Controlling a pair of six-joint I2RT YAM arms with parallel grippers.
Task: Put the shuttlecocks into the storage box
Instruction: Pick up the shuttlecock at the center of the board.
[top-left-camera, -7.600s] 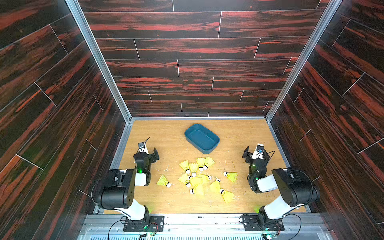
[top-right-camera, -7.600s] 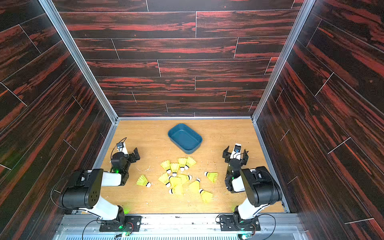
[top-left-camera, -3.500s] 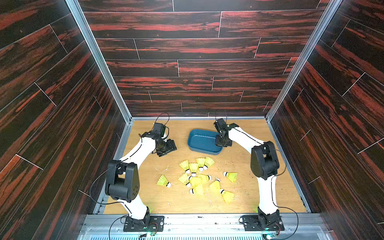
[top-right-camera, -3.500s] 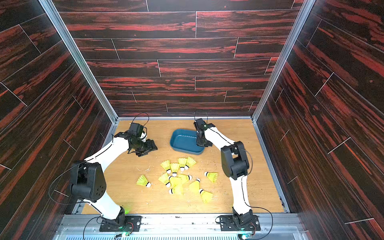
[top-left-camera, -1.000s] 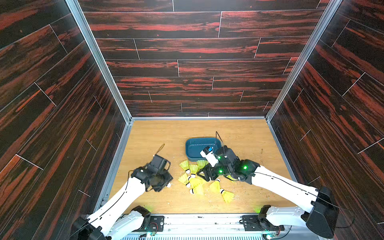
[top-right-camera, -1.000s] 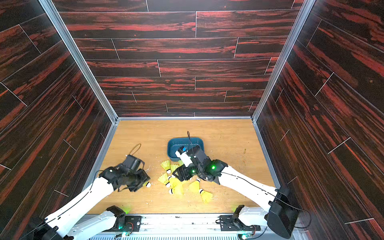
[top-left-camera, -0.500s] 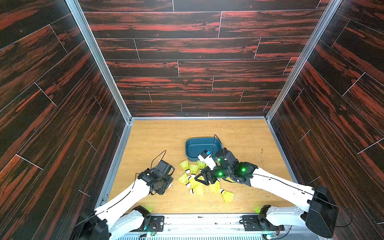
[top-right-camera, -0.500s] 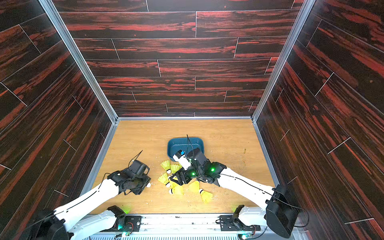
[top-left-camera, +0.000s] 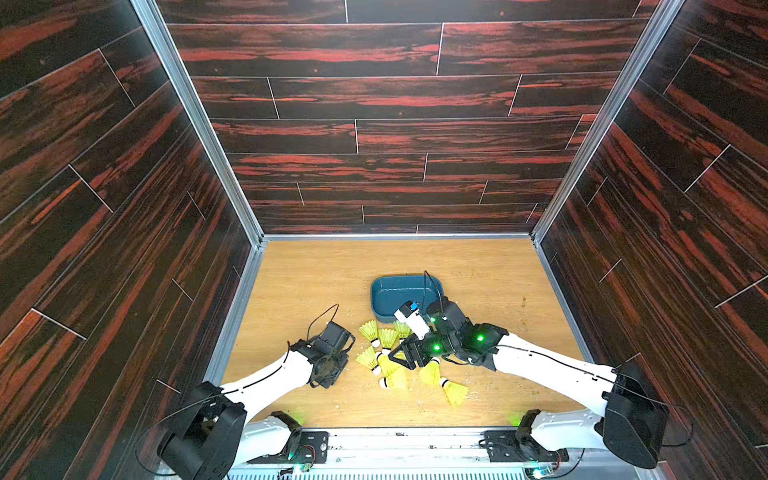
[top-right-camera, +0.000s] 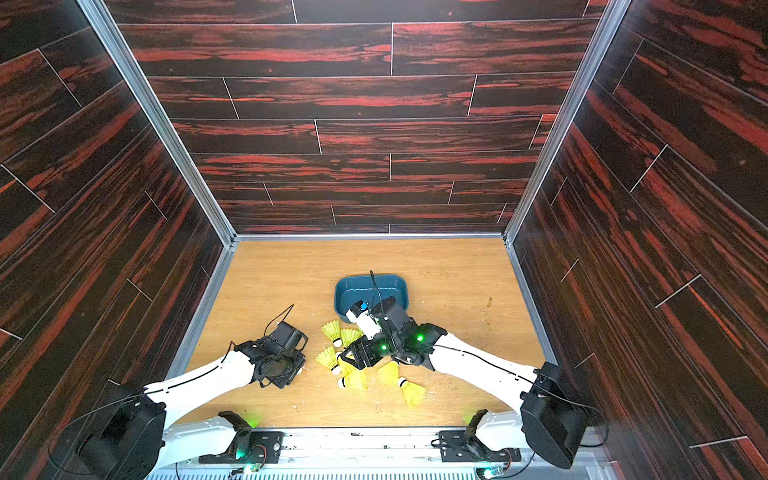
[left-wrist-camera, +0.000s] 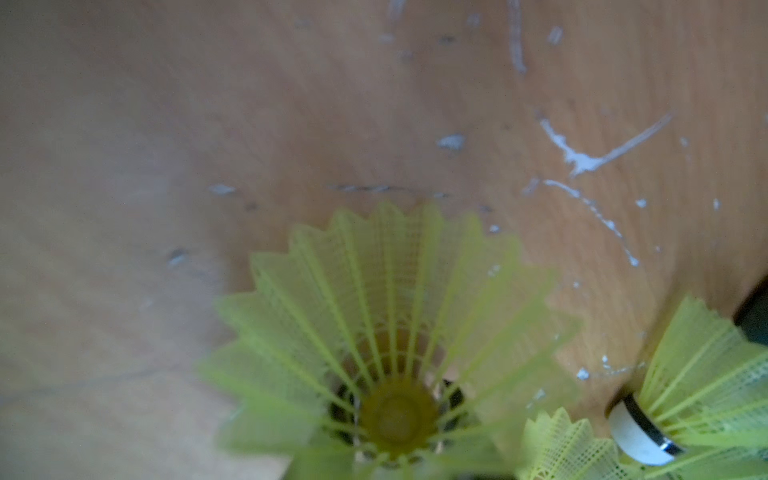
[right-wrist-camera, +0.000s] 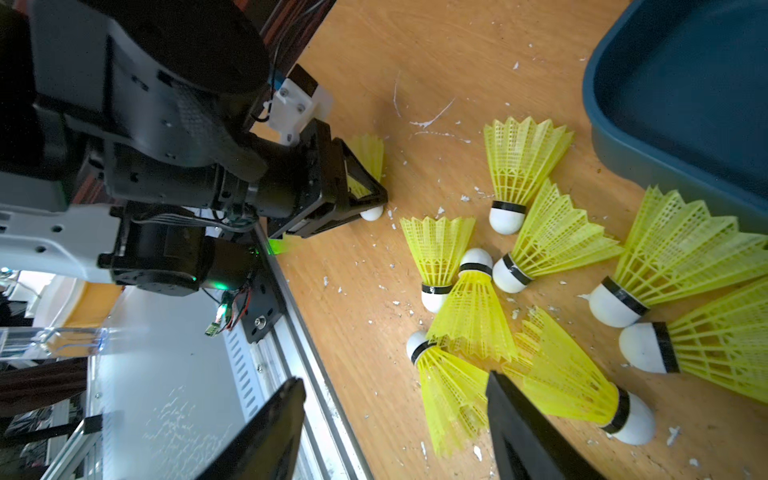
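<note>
Listener: Stage of the task, going by the overhead shots?

Describer: Both top views show a wooden bench boxed in by dark panelled walls. A teal storage box sits mid-bench, toward the far side, and no shuttlecock shows inside it. The yellow shuttlecocks lie heaped just on its near side. The left hand is low over the bench, left of the heap. The right hand is over the heap itself. My judgement is that this is the opening pick-up, with nothing stored yet.

Listener: And the left wrist view?

Describer: It is a close, blurred look straight down into the mesh skirt of a lone shuttlecock. The hand itself hardly shows. Parts of two shuttlecocks from the heap appear in one corner.

Listener: Right wrist view?

Describer: The left hand is clamped on the lone shuttlecock at its cork end, with the white tip at or just above the bench. The right hand holds nothing. Its jaws stand wide apart, one on each side of a near-edge shuttlecock; I cannot tell whether they touch it. The box wall fills the far corner.

Listener: What comes next?

Describer: Likely the left hand lifts, carries its shuttlecock right and far until it is over the box, then releases. The right hand needs to lower and close near the cork, not on the springy skirt.
</note>
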